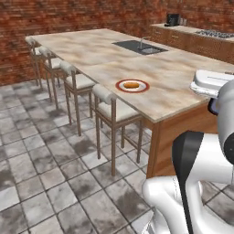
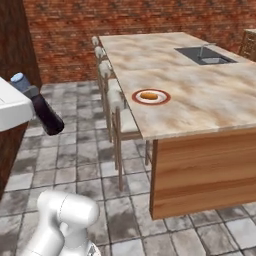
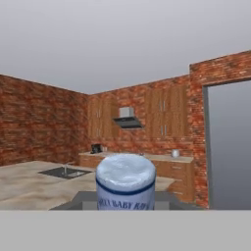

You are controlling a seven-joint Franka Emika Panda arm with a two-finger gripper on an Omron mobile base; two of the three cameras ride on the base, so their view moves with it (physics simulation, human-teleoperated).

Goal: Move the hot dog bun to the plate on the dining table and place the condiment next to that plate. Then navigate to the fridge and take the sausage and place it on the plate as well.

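One hot dog bun [image 1: 131,84] lies on one red-rimmed plate [image 1: 120,86] near the worktop's [image 1: 173,73] near edge, four stools [image 1: 109,106] alongside on its left. My jaws are shut on one condiment bottle [image 3: 125,180], well apart from the plate.

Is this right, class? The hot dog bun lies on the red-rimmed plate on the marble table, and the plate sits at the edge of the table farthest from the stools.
Not quite. The hot dog bun does lie on the red-rimmed plate on the marble table, but the plate sits near the edge closest to the stools, not farthest from them. The left base view shows this.
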